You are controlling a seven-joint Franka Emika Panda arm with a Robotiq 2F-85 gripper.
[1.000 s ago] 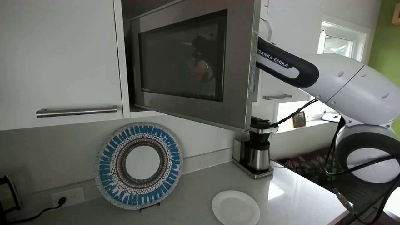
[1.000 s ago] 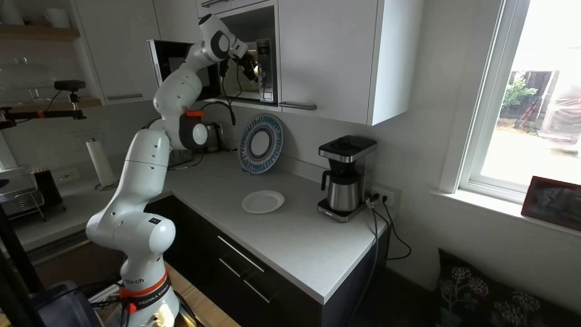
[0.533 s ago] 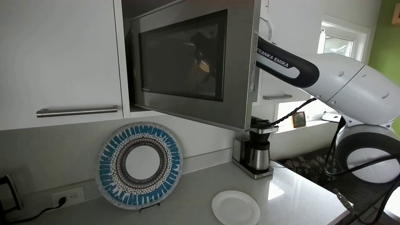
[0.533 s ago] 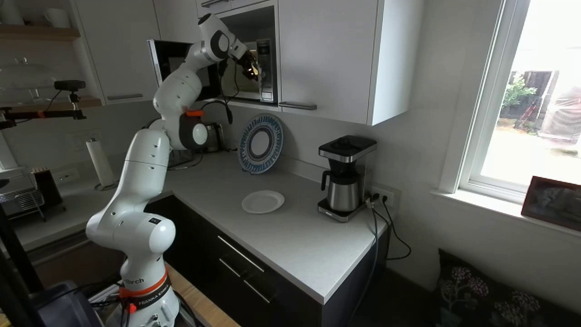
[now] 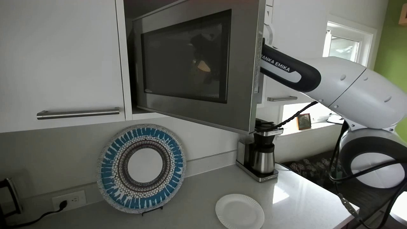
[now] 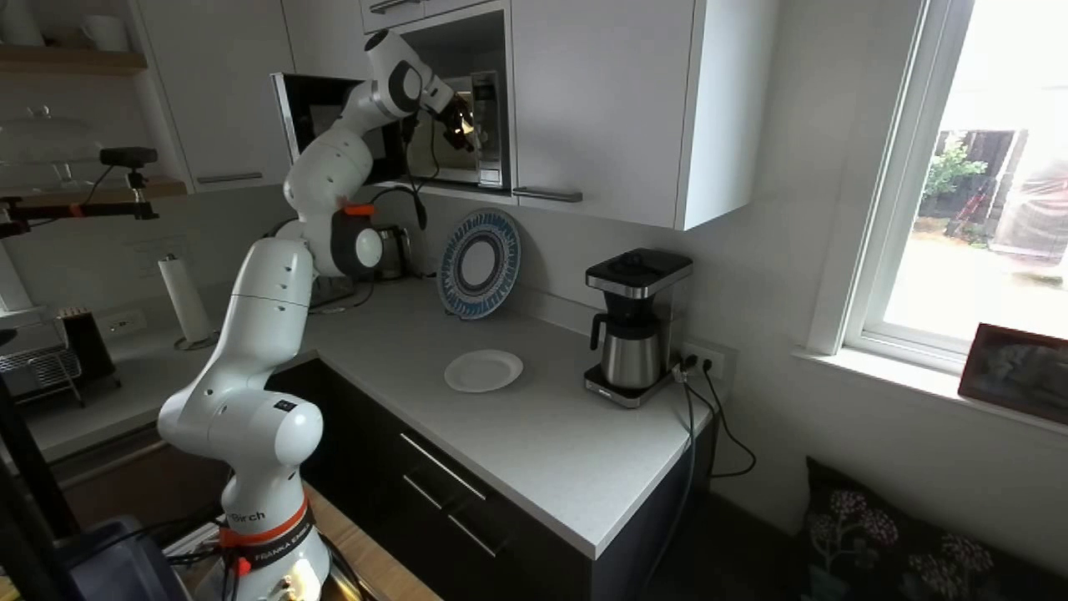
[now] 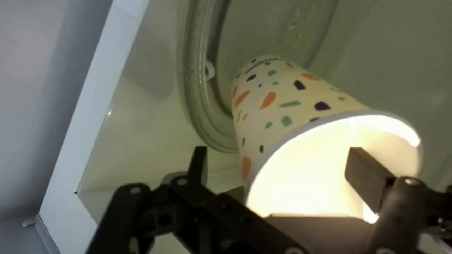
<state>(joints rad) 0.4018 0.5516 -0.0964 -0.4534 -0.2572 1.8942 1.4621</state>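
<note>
In an exterior view, microwave door (image 5: 181, 66) wide open; arm (image 5: 349, 86) behind it at right. In an exterior view, claw (image 6: 459, 125) at the microwave (image 6: 491, 125), plate (image 6: 484, 371) lower and nearer. Wrist view: claw unclenched, fingers (image 7: 199, 164) spread; spotted cup (image 7: 279, 95) inside the microwave, far end over the turntable (image 7: 195, 90), mouth nearest the claw.

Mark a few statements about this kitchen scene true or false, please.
1. The gripper is at the mouth of a cup. True.
2. The gripper's jaws are closed. False: they stand apart.
3. The cup is plain white outside. False: it has coloured flecks.
4. The microwave door stands open. True.
5. A white plate and a coffee maker are on the counter. True.
6. The coffee maker sits on the white plate. False: they stand apart.
</note>
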